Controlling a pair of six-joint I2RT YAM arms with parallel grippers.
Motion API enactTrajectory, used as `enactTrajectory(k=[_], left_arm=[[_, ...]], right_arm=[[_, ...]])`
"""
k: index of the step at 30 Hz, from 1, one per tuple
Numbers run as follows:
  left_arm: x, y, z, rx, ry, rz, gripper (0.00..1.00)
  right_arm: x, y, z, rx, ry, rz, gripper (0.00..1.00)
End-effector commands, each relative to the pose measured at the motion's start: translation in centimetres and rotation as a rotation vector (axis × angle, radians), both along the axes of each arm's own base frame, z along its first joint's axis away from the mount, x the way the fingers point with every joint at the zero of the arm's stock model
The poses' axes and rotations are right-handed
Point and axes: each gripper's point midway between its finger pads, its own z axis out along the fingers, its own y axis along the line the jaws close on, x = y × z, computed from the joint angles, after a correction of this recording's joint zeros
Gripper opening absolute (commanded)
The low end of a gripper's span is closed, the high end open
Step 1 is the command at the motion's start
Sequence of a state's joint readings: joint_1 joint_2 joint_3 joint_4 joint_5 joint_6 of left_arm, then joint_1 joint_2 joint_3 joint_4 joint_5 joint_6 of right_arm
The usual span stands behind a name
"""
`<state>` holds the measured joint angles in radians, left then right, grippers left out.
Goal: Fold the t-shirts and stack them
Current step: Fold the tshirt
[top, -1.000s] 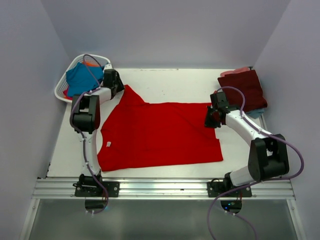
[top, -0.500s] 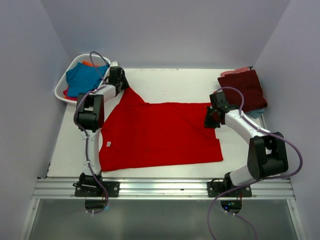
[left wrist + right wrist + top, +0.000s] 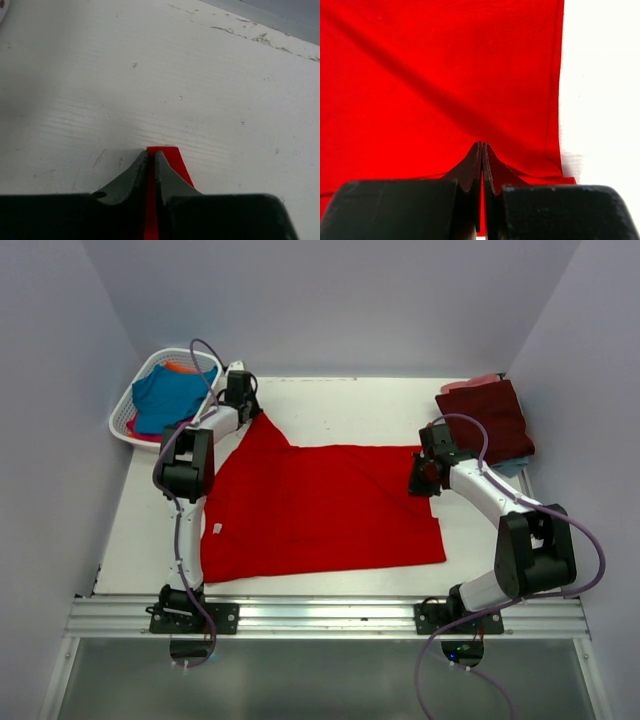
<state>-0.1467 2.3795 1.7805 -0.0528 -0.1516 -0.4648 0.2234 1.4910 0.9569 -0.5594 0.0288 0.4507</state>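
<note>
A large bright red t-shirt (image 3: 320,505) lies spread flat on the white table (image 3: 340,405). My left gripper (image 3: 243,403) is shut on the shirt's far left sleeve tip, a red strip (image 3: 167,159) between the fingers in the left wrist view. My right gripper (image 3: 424,472) is shut above the shirt near its right edge, with red cloth (image 3: 445,75) under it in the right wrist view. A folded dark maroon t-shirt (image 3: 487,418) tops a stack at the far right, pink and pale blue edges under it. A teal blue t-shirt (image 3: 165,396) and an orange one (image 3: 182,367) lie in the basket.
A white lattice basket (image 3: 128,405) stands at the far left corner, beside my left arm. Grey walls close the table on three sides. A metal rail (image 3: 330,615) runs along the near edge.
My left gripper has moved right with the sleeve tip, drawing the sleeve out and the shirt's left edge slightly right. The right gripper has barely moved.
</note>
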Motion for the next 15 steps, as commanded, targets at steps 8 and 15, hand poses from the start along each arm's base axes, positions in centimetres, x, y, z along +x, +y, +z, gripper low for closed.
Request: enactTrajectory(k=[8, 15], left_arm=[[-1.4, 0.8, -2.7, 0.045, 0.090, -0.008, 0.00], [-0.6, 1.0, 3.5, 0.045, -0.026, 0.005, 0.00]], right_arm=[[0.7, 0.5, 0.8, 0.017, -0.035, 0.027, 0.00], [0.9, 0.6, 0.9, 0.019, -0.044, 0.023, 0.00]])
